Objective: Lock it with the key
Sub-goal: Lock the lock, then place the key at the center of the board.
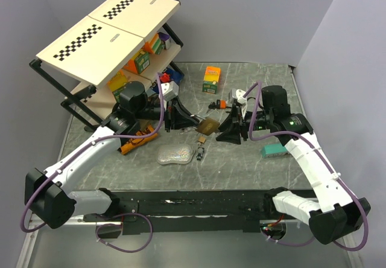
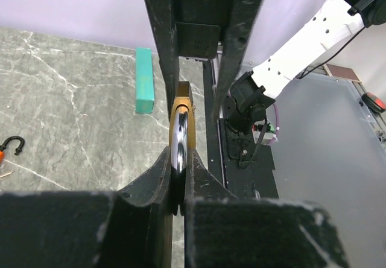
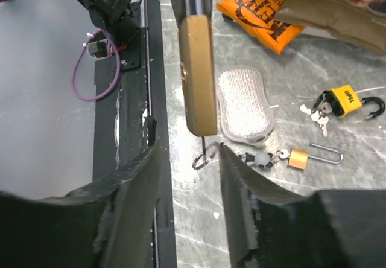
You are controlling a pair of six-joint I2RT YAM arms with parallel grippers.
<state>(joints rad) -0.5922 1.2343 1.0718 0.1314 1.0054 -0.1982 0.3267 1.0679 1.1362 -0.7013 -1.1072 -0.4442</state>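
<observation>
Right tool (image 3: pixel 188 152) fills the close view, fingers spread, nothing clamped. A small metal ring (image 3: pixel 205 156) dangles between the tips, just under the big brass padlock (image 3: pixel 198 75). Whether a key sits in the lock, can't tell from here.

That big brass padlock is up off the surface (image 1: pixel 241 171), edge-on, and the left tool (image 2: pixel 180 159) has it pinched tight by the shackle. The right tool's two fingers stand on either side of the padlock's far end without touching it.

On the near side of the big brass padlock lie a silver mesh pad (image 1: pixel 175 155) and, just beside the pad, a small padlock (image 3: pixel 298 158) with its shackle swung open. To the padlock's right rests a teal block (image 1: pixel 274 150), and to its left an orange snack bag (image 1: pixel 136 142). Just beyond it sits a yellow padlock (image 3: pixel 345 99), also unlocked, with keys beside it. Farther back there's a green and orange box (image 1: pixel 211 79), and far left the rack (image 1: pixel 78 93) under its checkered boards.
</observation>
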